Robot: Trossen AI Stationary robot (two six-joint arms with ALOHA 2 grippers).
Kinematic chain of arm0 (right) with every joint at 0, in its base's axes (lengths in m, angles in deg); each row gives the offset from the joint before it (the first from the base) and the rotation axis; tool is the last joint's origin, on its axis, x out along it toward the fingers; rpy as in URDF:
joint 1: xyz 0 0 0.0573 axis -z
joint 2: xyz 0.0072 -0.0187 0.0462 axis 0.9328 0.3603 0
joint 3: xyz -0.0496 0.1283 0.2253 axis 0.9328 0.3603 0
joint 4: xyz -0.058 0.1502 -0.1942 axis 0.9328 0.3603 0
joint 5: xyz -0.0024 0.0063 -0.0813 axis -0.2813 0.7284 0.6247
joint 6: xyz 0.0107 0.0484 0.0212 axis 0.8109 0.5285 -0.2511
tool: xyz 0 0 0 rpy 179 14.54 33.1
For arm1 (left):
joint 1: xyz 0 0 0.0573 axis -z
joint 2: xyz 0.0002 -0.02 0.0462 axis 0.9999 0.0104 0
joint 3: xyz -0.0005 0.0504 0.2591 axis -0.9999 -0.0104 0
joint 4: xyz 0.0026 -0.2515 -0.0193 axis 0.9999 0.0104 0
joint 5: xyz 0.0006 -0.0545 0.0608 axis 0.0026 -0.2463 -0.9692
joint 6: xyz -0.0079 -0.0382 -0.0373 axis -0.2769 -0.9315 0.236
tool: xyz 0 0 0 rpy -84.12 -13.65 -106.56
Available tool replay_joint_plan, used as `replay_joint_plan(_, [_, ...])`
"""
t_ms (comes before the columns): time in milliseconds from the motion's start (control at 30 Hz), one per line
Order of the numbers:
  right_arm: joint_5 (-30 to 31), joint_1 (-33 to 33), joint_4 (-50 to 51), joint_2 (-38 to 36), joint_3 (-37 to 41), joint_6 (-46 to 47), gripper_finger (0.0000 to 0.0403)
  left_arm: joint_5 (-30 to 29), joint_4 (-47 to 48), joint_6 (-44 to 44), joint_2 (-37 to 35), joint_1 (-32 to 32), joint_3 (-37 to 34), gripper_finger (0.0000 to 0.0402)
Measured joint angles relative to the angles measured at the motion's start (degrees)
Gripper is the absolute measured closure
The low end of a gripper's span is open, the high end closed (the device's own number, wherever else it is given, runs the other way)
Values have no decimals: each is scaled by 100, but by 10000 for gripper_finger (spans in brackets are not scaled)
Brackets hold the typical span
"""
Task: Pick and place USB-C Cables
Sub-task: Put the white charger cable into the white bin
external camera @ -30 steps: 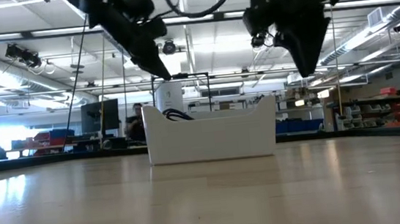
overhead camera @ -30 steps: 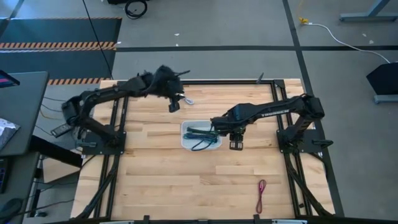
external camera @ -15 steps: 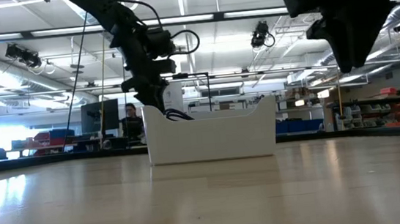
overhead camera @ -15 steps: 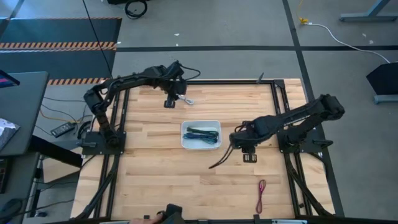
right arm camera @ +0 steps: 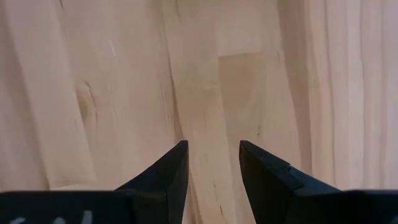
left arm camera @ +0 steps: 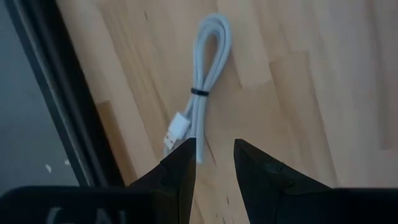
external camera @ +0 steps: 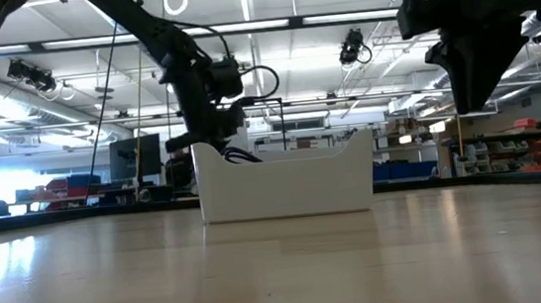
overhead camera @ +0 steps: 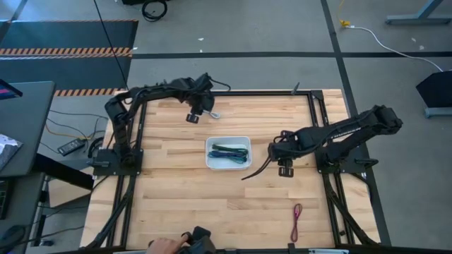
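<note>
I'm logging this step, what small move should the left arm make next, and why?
Probably lower the open left gripper straight down around the silver-white bundled cable: the cable lies loose on the wooden table, just ahead of the fingertips, not yet gripped.

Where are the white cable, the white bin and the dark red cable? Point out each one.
white cable [left arm camera: 208,74]: left wrist view, on the strands just above its black tie.
white bin [external camera: 286,185]: low view, on its front wall.
dark red cable [overhead camera: 296,222]: high view, on the middle of its length.
</note>
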Motion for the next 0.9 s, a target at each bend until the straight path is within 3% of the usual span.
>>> replay_joint_plan(400, [-48,3,-323,0,2,141,255,-41,-608,51,207,-180,-1,286])
replay_joint_plan(900, [-70,-3,-387,4,2,199,255,-41,-508,-195,430,-172,-2,258])
